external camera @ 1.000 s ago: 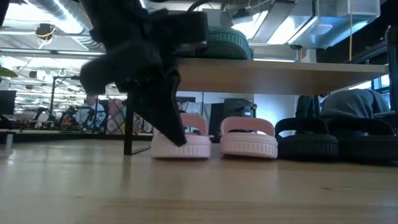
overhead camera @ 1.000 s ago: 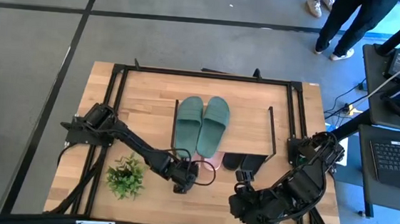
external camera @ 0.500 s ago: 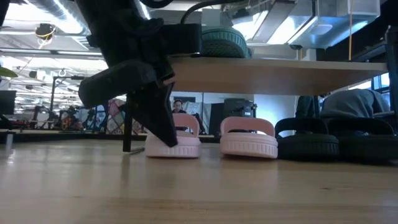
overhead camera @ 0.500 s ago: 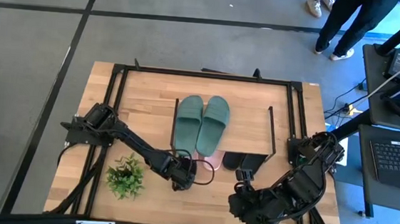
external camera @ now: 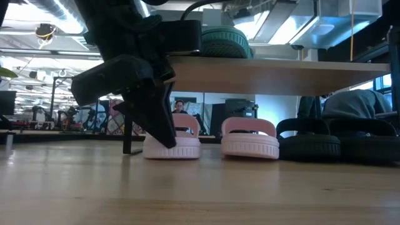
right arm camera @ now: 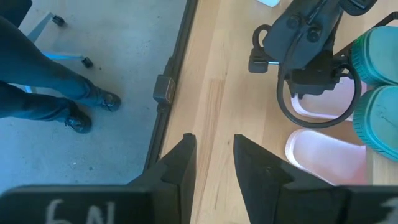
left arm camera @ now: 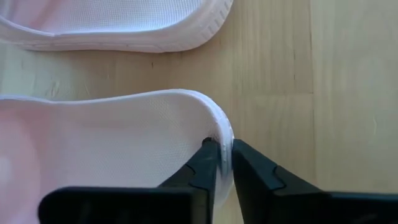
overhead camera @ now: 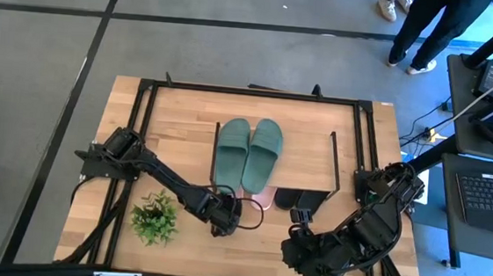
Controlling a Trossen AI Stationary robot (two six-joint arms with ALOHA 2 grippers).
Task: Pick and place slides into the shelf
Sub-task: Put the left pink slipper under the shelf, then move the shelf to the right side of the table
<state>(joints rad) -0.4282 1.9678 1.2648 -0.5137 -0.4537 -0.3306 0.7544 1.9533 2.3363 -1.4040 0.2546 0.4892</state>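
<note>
Sitting under the shelf (overhead camera: 303, 151) at its front edge, the pale pink slides (external camera: 250, 137) are resting on the bench (overhead camera: 176, 247), w/ the black slides (external camera: 337, 140) beside them on the right-arm side, also under the board. The green slides (overhead camera: 250, 151) are lying side by side on top of the shelf, toward its left end. The left hand (left arm camera: 222, 163) is pinching the heel rim of one pink slide (left arm camera: 112, 143), one finger inside the rim and one outside, close together w/ the thin rim between them; the second pink slide (left arm camera: 118, 25) is lying just beside it. In the low view that left hand (external camera: 164, 134) is coming down at a slant onto the pink slide nearest the shelf's black leg (external camera: 127, 134). The right hand (right arm camera: 214, 165) is waiting near the front right corner of the bench, holding nothing, fingers standing partly spread over bare wood. A small potted plant (overhead camera: 154, 216) is sitting on the bench near the left arm. Beyond the bench, a person's legs (overhead camera: 423, 28) are showing on the floor.
</note>
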